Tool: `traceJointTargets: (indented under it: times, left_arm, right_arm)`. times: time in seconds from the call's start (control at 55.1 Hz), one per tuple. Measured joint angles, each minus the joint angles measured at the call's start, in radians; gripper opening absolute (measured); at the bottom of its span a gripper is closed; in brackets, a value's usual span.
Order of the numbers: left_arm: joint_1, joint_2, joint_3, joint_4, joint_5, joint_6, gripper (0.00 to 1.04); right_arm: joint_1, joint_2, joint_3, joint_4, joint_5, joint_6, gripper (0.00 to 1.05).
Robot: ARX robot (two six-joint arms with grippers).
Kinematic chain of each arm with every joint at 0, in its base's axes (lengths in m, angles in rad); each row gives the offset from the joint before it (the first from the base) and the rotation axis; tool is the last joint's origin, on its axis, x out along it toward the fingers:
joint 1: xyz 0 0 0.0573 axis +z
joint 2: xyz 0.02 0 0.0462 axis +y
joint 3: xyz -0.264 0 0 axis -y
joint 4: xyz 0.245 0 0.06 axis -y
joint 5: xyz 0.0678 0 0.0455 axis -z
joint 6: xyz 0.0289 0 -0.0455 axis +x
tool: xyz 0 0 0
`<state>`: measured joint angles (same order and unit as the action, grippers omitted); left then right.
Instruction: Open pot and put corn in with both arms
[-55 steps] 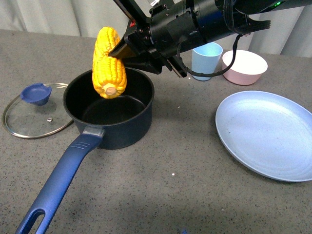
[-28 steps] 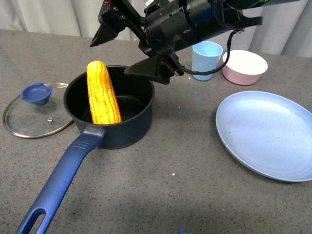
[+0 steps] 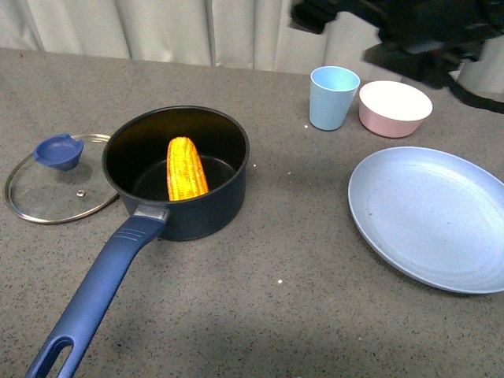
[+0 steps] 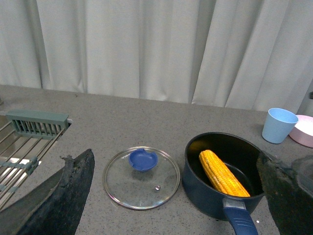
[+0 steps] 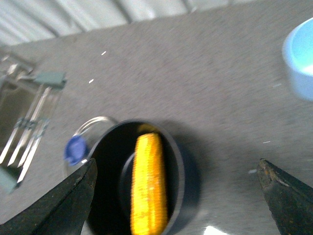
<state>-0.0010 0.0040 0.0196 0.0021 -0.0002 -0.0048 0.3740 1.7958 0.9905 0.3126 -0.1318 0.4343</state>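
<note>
1. Lying inside the pot [image 3: 176, 169], the corn [image 3: 186, 169] now rests against the black inner wall with its tip leaning up toward the far rim; half a second ago it stood nearly upright against the near rim, and a second ago it hung over the pot in the right arm's grip.

2. The right gripper [image 5: 176, 196] has let go and pulled up and away toward the far right corner of the bench [image 3: 260, 307]. Its fingers [image 5: 63, 203] stand wide apart in the wrist view, with nothing between them.

3. The left gripper [image 4: 173, 196] hangs back over the bench, its fingers [image 4: 68, 193] also spread wide and empty.

4. The glass lid [image 3: 55, 181] lies flat on the bench just beside the pot, blue knob up, as it did a second ago.

5. The light blue cup [image 3: 333, 97], pink bowl [image 3: 395, 107] and blue plate [image 3: 431, 216] sit unmoved, well apart from the pot.

6. With the lid off and the corn in, the task looks complete; only withdrawing the arms remains.
</note>
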Motion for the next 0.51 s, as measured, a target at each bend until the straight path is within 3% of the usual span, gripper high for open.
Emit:
traceJointTargets:
  times: [0.236, 0.454, 0.508]
  left_arm:
    - [0.000, 0.000, 0.000, 0.000, 0.000, 0.000, 0.98]
    - [0.000, 0.000, 0.000, 0.000, 0.000, 0.000, 0.98]
    - [0.000, 0.000, 0.000, 0.000, 0.000, 0.000, 0.98]
  right_arm:
    - [-0.092, -0.226, -0.289, 0.214, 0.200, -0.183, 0.96]
    - [-0.170, -0.352, -0.479, 0.288, 0.426, -0.327, 0.96]
    - [-0.212, -0.350, -0.571, 0.464, 0.359, -0.368, 0.89]
